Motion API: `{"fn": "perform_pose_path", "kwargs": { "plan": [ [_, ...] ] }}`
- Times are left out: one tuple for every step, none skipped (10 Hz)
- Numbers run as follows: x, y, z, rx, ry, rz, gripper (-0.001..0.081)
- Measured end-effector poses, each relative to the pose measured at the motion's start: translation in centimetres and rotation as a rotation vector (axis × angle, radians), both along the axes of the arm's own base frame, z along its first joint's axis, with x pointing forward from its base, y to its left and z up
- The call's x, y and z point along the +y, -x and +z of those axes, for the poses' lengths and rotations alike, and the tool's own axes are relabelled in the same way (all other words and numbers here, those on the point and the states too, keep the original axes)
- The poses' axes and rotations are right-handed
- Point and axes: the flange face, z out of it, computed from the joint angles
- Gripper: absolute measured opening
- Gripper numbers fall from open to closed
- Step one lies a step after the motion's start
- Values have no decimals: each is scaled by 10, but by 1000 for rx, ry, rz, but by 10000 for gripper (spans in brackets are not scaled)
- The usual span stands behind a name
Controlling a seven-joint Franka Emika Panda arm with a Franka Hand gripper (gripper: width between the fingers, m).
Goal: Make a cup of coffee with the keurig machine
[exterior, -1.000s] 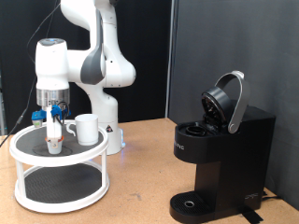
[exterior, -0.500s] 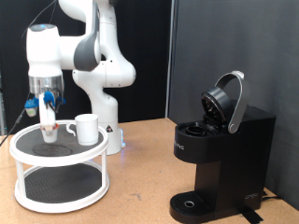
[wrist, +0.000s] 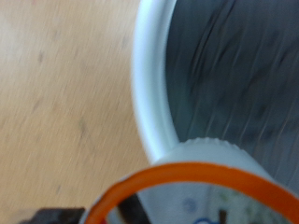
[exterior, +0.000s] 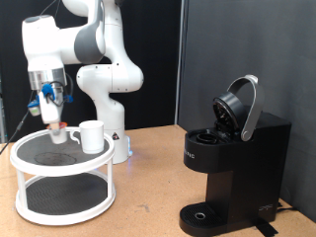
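gripper (exterior: 54, 120) | risen, shifted toward exterior view's left | apparently holding pod (exterior: 56, 129)

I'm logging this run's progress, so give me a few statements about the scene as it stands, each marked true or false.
1. The keurig machine has its lid raised. True.
2. The cup sits on the machine's drip tray. False: it stands on the top tier of the white two-tier stand, at the exterior view's left.
3. The gripper is above the stand, with a small white pod at its fingertips. True.
4. The pod is already in the machine. False: it is by the gripper, far from the machine.
5. The cup lies on its side. False: it stands upright.
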Motion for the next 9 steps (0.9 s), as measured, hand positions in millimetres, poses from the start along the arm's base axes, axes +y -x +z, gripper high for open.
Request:
{"fn": "perform_pose_path", "kwargs": {
  "plan": [
    [12, -10, 8, -26, -71, 19, 368],
    [26, -20, 14, -40, -136, 38, 368],
    [39, -29, 20, -58, -177, 42, 368],
    [51, -38, 25, -83, -186, 11, 368],
    [58, -43, 26, -97, -177, -30, 368],
    [58, -42, 25, -92, -180, -15, 368],
    [60, -42, 26, -90, -225, -12, 368],
    [65, -45, 32, -103, -309, -20, 368],
    [75, -52, 43, -128, -401, -23, 368]
  ]
}}
